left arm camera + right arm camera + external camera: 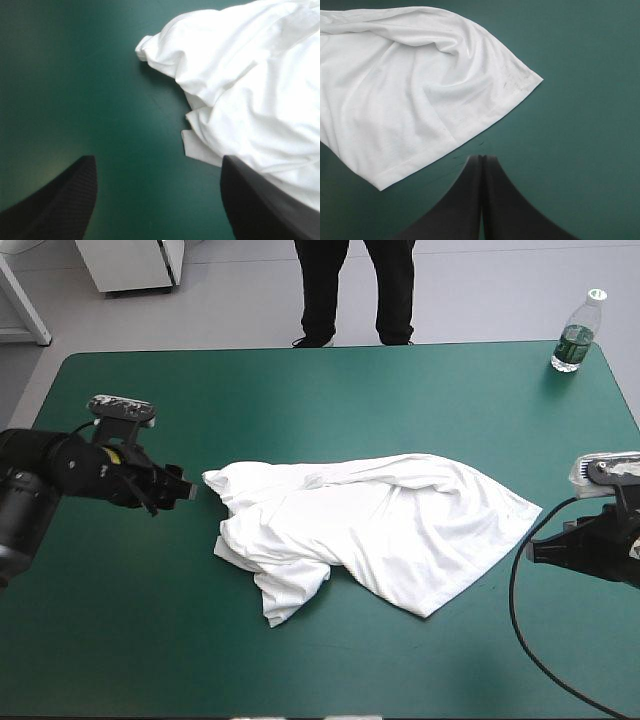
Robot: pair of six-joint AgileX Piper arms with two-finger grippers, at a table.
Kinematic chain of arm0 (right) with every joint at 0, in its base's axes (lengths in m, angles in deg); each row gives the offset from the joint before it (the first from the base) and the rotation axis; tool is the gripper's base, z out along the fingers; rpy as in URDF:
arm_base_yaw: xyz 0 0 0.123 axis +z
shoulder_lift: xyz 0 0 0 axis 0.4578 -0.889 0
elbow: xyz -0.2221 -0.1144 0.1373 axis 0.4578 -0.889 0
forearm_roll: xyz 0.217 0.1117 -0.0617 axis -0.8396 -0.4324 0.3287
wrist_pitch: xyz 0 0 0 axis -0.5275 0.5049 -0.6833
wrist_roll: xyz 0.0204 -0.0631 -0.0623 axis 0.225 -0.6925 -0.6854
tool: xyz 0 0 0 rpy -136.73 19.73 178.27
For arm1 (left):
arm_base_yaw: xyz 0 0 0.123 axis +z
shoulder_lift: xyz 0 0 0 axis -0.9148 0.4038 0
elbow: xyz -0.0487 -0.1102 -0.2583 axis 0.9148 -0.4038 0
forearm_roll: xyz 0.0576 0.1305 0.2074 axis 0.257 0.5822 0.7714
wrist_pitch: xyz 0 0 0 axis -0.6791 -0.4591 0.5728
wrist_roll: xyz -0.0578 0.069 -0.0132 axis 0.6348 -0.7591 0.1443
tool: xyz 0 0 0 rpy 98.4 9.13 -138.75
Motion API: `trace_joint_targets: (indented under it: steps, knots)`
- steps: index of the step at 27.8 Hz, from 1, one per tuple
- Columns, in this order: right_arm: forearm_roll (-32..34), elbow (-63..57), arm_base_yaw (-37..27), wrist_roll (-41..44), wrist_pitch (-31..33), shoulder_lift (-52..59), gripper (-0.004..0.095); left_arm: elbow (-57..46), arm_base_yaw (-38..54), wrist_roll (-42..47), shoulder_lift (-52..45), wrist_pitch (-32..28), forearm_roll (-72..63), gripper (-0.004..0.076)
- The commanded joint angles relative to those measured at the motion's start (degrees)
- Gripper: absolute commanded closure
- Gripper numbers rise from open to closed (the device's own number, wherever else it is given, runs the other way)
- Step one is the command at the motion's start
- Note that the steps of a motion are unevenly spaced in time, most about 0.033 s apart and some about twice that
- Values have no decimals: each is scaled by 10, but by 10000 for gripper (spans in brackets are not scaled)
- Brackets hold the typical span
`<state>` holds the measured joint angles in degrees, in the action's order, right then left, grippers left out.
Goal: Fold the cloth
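The white T-shirt (370,525) lies loosely spread and wrinkled on the middle of the teal-green table, its left part bunched. My left gripper (185,490) hovers just off the shirt's left edge, fingers open. In the left wrist view the T-shirt (250,85) lies ahead, and one finger (260,205) overlaps the cloth's edge while the other (65,200) is over bare cover. My right gripper (535,550) sits off the shirt's right corner, fingers shut. The right wrist view has the gripper (482,159) as one pointed arch, apart from the T-shirt's hem (470,125).
A clear plastic water bottle (576,337) stands at the table's far right corner. Bare teal-green cover (150,640) surrounds the shirt on all sides, widest on the left.
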<state>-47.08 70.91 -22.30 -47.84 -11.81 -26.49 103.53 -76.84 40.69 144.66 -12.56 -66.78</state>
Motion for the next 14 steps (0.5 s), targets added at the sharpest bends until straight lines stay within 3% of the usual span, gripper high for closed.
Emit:
trace_joint_targets:
  steps: [1, 7, 14]
  knots:
    - [-1, 16, 1, 0, -20, 1, 925, 68, -1, -13, 54, -27, -11, 220]
    - [2, 16, 1, 0, -34, 1, 925, 183, -1, -13, 172, -18, -12, 232]
    - [7, 16, 1, -4, -40, 1, 925, 197, -1, -17, 275, -41, -21, 252]
